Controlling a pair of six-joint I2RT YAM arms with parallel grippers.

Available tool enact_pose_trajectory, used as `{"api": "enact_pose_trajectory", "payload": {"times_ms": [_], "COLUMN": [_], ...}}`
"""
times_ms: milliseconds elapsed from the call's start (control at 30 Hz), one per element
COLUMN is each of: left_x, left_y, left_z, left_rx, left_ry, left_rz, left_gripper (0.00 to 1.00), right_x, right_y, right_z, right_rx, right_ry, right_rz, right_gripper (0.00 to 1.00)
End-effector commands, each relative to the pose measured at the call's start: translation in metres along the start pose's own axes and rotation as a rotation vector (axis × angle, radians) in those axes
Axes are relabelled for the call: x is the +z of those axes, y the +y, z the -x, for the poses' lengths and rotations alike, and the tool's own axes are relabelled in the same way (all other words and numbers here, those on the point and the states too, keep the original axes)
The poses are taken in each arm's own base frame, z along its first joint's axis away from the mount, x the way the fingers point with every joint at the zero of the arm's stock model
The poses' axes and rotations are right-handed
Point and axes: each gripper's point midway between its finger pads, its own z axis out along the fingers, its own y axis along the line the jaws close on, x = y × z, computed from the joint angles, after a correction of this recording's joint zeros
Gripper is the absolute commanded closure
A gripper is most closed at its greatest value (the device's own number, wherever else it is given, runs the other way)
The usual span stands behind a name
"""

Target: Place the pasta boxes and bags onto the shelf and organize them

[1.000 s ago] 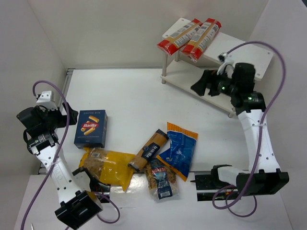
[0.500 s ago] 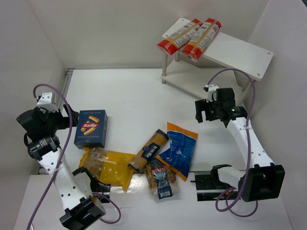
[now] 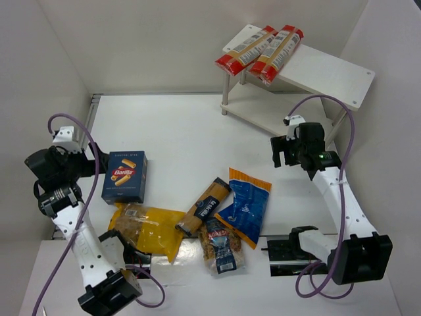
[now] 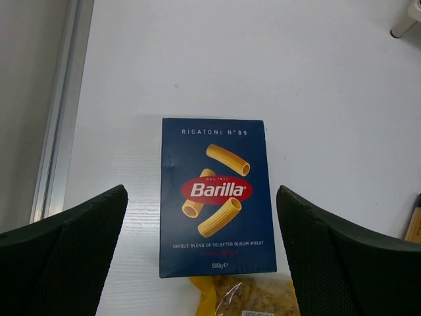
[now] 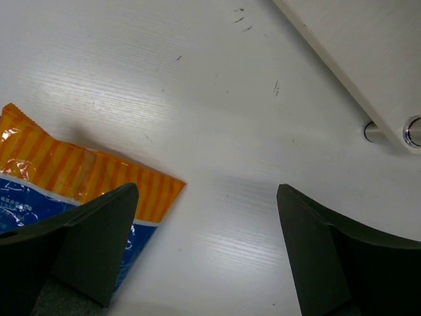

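1. Right gripper [image 3: 279, 151] had its jaws spread wide and held nothing. It hung over the table [image 3: 177, 125], between the shelf [image 3: 325, 72] and the orange-striped end of the blue bag [image 3: 245, 205].
2. Left gripper [image 3: 94, 162] was also wide open and empty, aimed at the dark blue Barilla box [image 3: 124, 177], which lay flat, label up.
3. Done: two spaghetti bags [image 3: 246, 49] [image 3: 277, 53] lay side by side on the shelf's top tier, red ends overhanging the near edge.
4. Left on the table: Barilla box, yellow bag [image 3: 146, 228], brown pack [image 3: 204, 207], clear bag [image 3: 221, 245] and blue bag. The last four touched or overlapped near the arm bases.
5. The visible part of the lower tier looked bare.
6. Judgement: two of seven shelved, so early stage. Either arm looked set for its next pick.
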Motion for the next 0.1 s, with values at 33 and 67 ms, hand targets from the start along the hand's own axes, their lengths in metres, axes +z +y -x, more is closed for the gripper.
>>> {"api": "enact_pose_trajectory", "payload": {"times_ms": [33,67], "left_x": [-0.0051,-0.0051], "left_y": [-0.0027,-0.0027], "left_z": [0.0171,0.0171], "left_rx": [0.034,0.034], "left_ry": [-0.050,-0.050], "left_rz": [0.001,0.001], "left_gripper": [0.01,0.01], "right_x": [-0.0011,-0.0012], "right_y": [-0.0024,-0.0024], "right_z": [0.0178,0.0178], "right_rx": [-0.035,-0.035], "right_ry": [-0.068,-0.068], "right_rz": [-0.013,-0.013], "right_gripper": [0.06,0.05]}}
